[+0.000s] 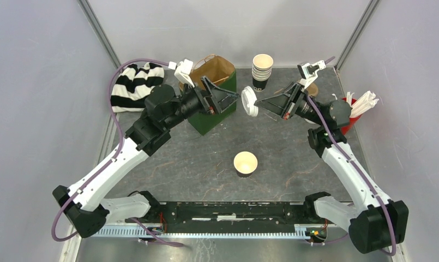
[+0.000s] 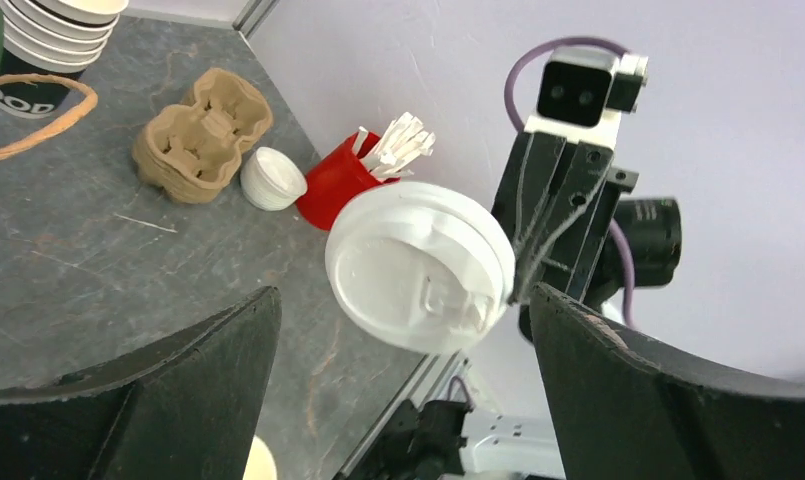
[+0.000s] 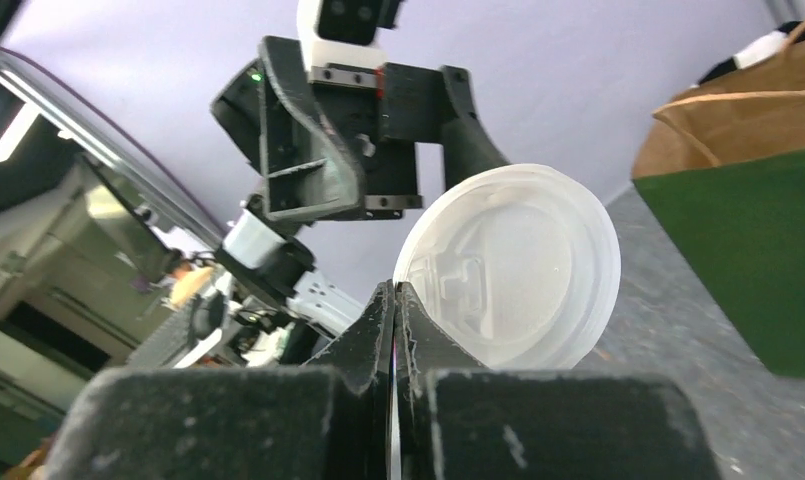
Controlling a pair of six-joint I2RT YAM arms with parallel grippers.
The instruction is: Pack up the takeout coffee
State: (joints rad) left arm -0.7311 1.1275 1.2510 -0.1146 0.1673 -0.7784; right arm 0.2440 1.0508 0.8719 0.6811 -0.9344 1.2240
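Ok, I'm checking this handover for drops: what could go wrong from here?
The right gripper pinches the lid only at its rim, in mid-air, so it may slip or twist out before the open left gripper closes on it. The left gripper also works close by the bag and might knock it.

Lidless dark cup upright mid-table; white lid on edge in right gripper.

The only readable lettering is in the upper left of the left wrist view, on the stack of dark paper cups with cream-white insides: pale capitals "OOD", cut off at the frame edge. In the top view, the same stack shows pale marks too small to read.
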